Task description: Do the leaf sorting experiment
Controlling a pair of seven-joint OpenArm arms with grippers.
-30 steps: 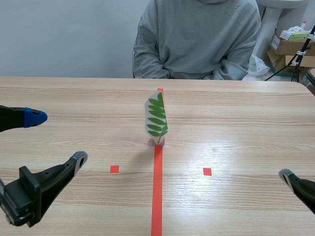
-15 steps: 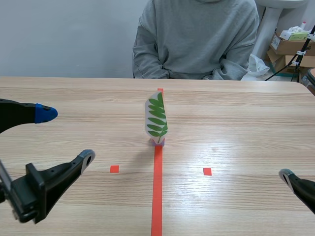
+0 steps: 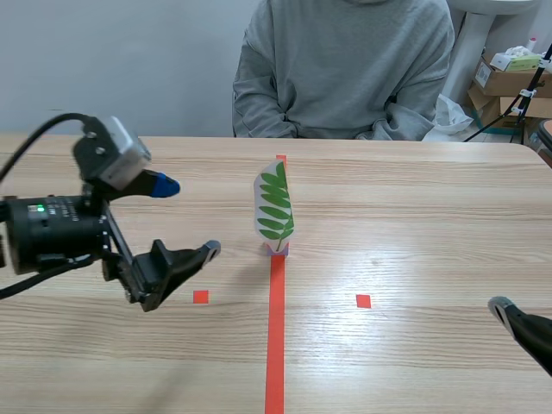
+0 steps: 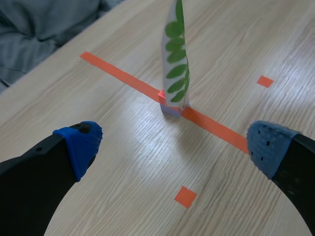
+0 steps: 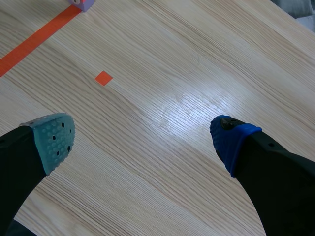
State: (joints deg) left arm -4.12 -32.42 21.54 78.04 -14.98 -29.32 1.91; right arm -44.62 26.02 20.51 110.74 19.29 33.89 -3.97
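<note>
My left gripper (image 3: 188, 217) hung above the table (image 3: 414, 216) on my left side. Its two fingers were spread wide with nothing between them, and they pointed toward the middle of the table. Ahead of that gap stood the leaf card (image 3: 274, 205), a green stem of many small leaflets printed on opaque, whitish card. The card stood upright in a small pale purple block (image 3: 278, 248). The block sat on the long orange-red tape line (image 3: 276, 328) that ran down the middle of the table.

My right gripper (image 5: 141, 140) sat low at the near right edge, well apart from the leaf card. Its fingers were also spread apart, one pad grey-green and one blue, above plain wood near a small tape square (image 5: 103, 77).

A person in a grey sweatshirt (image 3: 345, 69) sat across the table. Cardboard boxes (image 3: 509, 82) stood behind, at the far right.
</note>
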